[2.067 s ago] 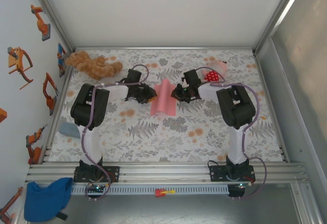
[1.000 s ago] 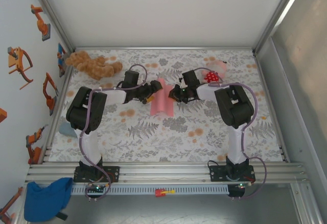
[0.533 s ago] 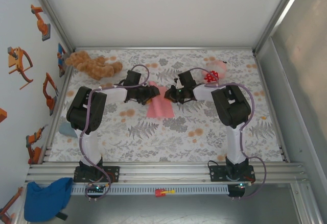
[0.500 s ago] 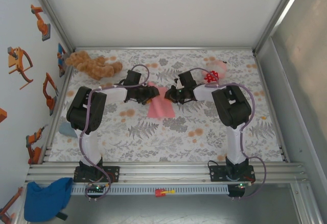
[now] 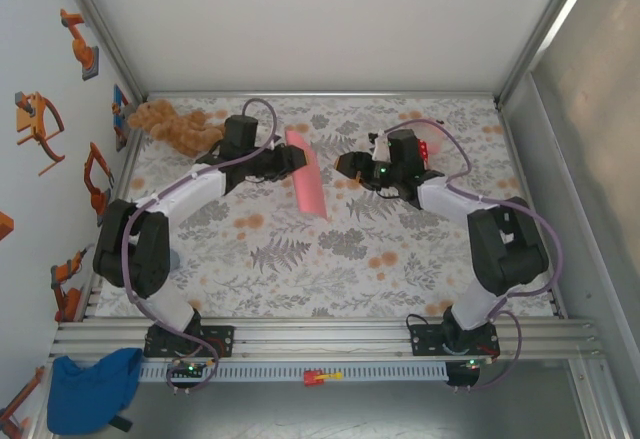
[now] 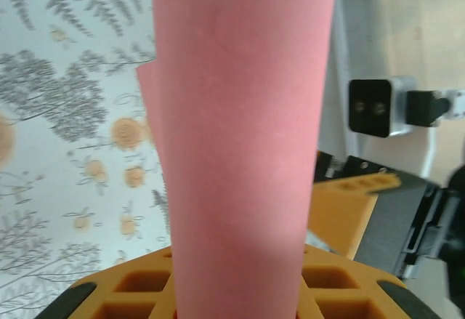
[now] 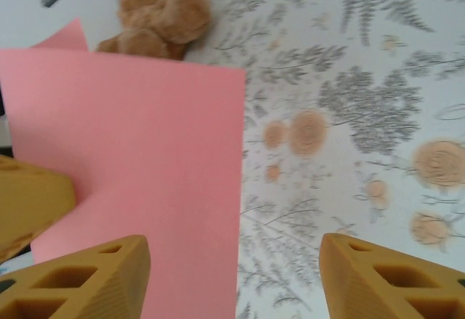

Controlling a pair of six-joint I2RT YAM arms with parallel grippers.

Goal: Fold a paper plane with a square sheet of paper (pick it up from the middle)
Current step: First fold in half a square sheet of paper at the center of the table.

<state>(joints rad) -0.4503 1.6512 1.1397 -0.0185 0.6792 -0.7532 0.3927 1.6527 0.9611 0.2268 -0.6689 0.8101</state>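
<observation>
The salmon-pink sheet of paper point(image 5: 308, 181) hangs above the table as a narrow, doubled strip. My left gripper point(image 5: 289, 159) is shut on its upper part. In the left wrist view the paper point(image 6: 240, 115) runs up from between the orange fingers point(image 6: 131, 297) and covers the middle. My right gripper point(image 5: 346, 165) stands open just right of the sheet, apart from it. In the right wrist view the paper point(image 7: 138, 166) faces me flat on the left, its right edge level with the gap of the right gripper point(image 7: 236, 279). An orange finger point(image 7: 29, 203) of the left gripper shows at its left side.
A brown teddy point(image 5: 175, 124) lies at the back left, and the right wrist view shows the teddy point(image 7: 160, 14) beyond the paper. A pink plush toy with a red dotted patch point(image 5: 427, 147) sits behind the right arm. A blue cloth point(image 5: 90, 389) lies off the table's front left.
The left arm has lifted the paper off the table and swung it back. The right gripper has let go and drawn away to the right. The sheet now hangs as a narrow strip.
</observation>
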